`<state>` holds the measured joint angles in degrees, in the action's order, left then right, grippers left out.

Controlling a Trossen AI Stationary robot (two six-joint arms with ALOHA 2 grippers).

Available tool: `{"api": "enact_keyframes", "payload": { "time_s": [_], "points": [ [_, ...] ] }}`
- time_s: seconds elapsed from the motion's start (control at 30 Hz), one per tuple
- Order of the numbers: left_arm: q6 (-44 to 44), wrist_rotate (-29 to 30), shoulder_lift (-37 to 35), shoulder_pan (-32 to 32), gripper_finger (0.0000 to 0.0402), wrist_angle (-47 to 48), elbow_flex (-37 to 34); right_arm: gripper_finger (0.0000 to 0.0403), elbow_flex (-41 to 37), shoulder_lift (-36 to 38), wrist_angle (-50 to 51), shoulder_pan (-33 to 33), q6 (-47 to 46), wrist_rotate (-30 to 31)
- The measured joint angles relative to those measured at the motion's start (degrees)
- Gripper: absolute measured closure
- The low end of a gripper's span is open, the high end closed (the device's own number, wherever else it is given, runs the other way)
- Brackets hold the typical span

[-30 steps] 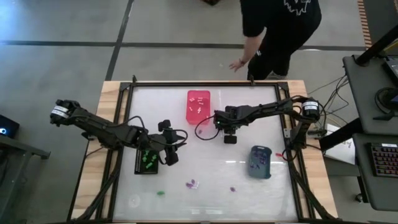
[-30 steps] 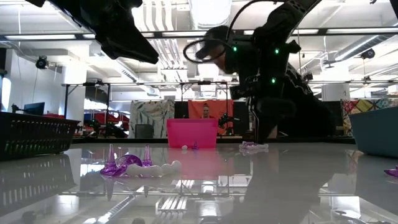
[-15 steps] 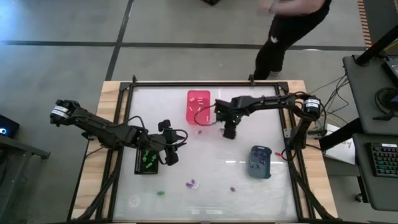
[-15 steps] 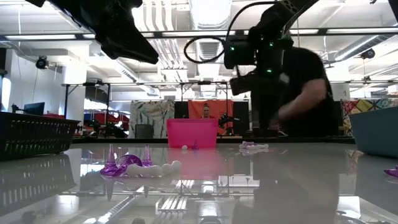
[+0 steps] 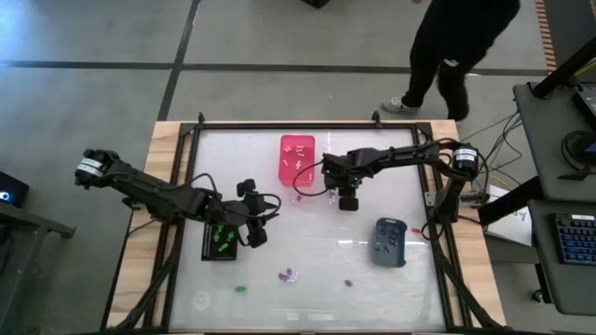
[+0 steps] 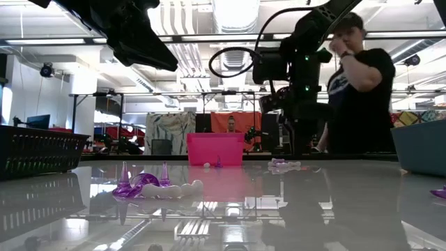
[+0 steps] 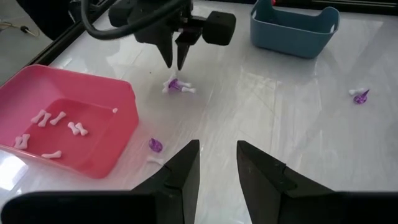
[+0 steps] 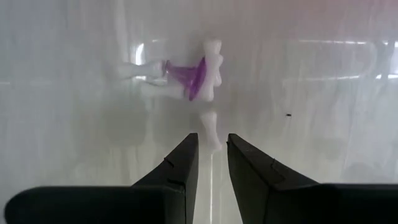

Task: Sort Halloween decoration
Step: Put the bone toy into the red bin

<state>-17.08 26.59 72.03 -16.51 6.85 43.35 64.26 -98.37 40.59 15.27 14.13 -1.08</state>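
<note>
Right claw (image 8: 211, 163) slightly apart above white-purple pieces (image 8: 186, 73); left claw (image 7: 216, 163) apart, empty.

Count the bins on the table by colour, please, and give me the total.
Pink bin: 1
Black bin: 1
Grey-blue bin: 1
Total: 3

An open lab or workshop hall; exposed ceiling ducts (image 6: 188, 49) and strip lights overhead; bare concrete floor (image 5: 93, 37); wood-framed glossy surface (image 5: 317, 251); side desk with keyboard (image 5: 573, 237); cluttered benches (image 6: 118, 145) behind; person (image 6: 359, 90) standing nearby.
</note>
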Motion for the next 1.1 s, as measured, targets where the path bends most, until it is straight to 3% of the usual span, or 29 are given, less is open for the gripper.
{"api": "enact_keyframes", "payload": {
  "time_s": [0.23,0.57,1.1],
  "points": [
    [0.0,0.0,0.0,0.0,0.0312,-0.4,0.0,0.0331,-3.0,0.0,-3.8,0.0,-0.2,1.5],
    [0.0,0.0,0.0,0.0,0.0313,-1.5,0.0,0.0390,-3.1,0.0,-4.1,0.0,-0.1,1.7],
    [-3.4,2.0,-0.8,-3.7,0.0313,-1.7,0.0,0.0394,1.8,5.0,-3.5,0.6,-0.8,1.5]
  ]
}}
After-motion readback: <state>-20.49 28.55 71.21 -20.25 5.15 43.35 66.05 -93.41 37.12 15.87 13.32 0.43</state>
